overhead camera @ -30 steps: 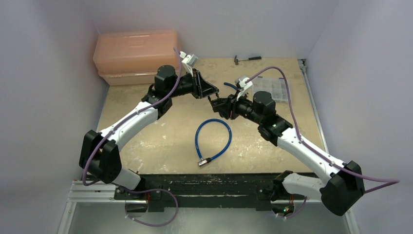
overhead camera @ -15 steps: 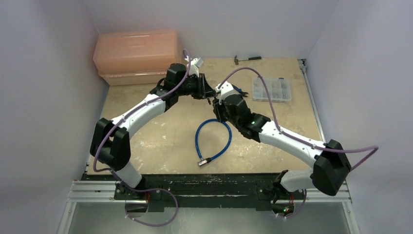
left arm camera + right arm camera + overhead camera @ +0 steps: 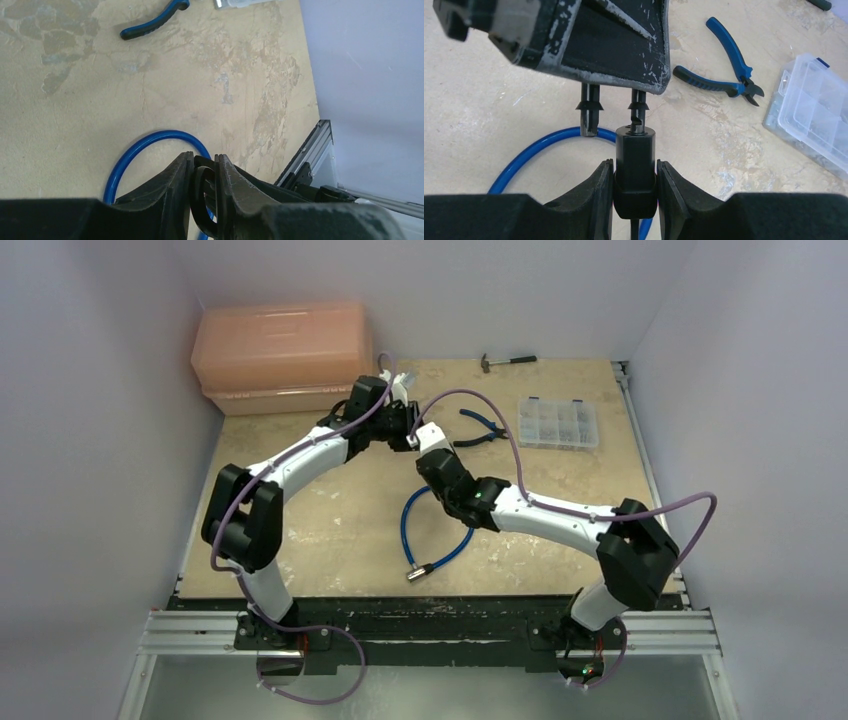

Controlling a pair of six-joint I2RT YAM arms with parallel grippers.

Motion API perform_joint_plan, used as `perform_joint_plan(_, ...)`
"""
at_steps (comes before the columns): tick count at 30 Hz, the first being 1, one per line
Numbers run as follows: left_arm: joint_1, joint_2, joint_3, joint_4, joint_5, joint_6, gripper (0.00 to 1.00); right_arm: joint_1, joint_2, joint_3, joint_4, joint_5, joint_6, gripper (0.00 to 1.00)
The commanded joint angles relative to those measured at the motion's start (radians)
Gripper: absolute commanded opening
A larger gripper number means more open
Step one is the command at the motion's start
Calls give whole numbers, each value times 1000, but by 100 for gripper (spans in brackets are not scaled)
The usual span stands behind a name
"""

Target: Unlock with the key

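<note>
Above the surface's middle, left fingers (image 3: 175, 192) clamp the shackle (image 3: 201, 200); right fingers (image 3: 589, 200) grip the lock body (image 3: 635, 165). One shackle leg (image 3: 589, 117) hangs free: seemingly unlocked. The key is hidden, likely under the body.

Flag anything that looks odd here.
The black block in the right pincer sits on only one leg of the shackle held by the left pincer; the other leg hangs free beside it, as if pulled apart.

White arms (image 3: 300, 462), black joints (image 3: 243, 525), seemingly purple cables (image 3: 468, 392).
</note>
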Motion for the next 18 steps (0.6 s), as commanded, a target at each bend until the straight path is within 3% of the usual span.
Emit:
perform_joint_plan(1, 50, 19, 21, 6, -22, 2, 27, 16, -35, 72, 87, 98, -44, 0)
perform_joint_plan(5, 101, 7, 12, 17, -23, -3, 37, 16, -12, 81, 100, 82, -49, 0)
perform_joint_plan(13, 251, -25, -4, 56, -2, -5, 74, 16, 87, 158, 101, 25, -56, 0)
perform_joint_plan(18, 353, -70, -17, 61, -55, 9, 76, 15, 170, 210, 93, 36, -86, 0)
